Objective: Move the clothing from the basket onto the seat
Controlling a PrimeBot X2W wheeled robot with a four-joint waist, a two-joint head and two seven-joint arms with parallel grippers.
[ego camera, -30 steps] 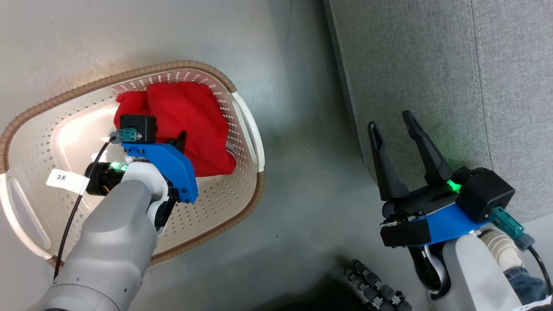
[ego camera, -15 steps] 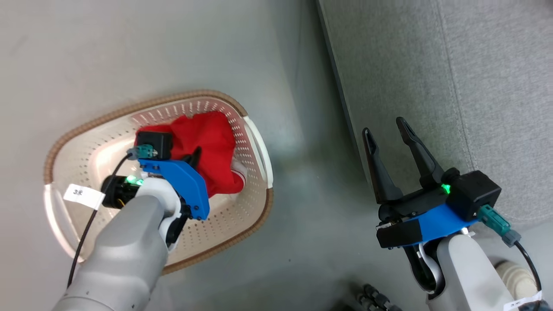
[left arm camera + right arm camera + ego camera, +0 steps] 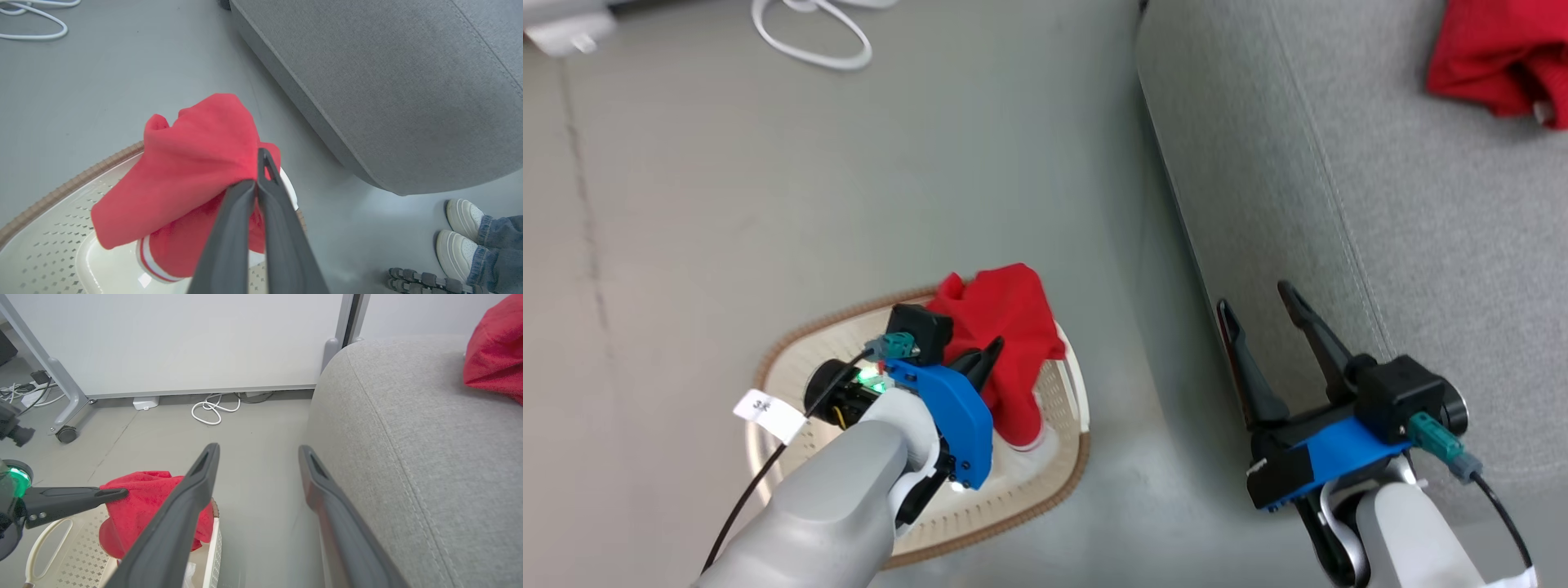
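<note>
Overhead, left claw (image 3: pixel 985 358) clamped on red garment (image 3: pixel 1006 322) over basket (image 3: pixel 1083 457) — right claw (image 3: pixel 1255 296) apart; left wrist view adds shoes (image 3: pixel 458 232).

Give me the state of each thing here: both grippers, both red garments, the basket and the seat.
basket: upright on the floor.
seat: bearing the second garment.
second garment: lying crumpled on the seat.
held garment: pinched and lifted, lower end hanging over the basket.
left gripper: shut on held garment.
right gripper: open, empty, beside the seat's edge.
</note>
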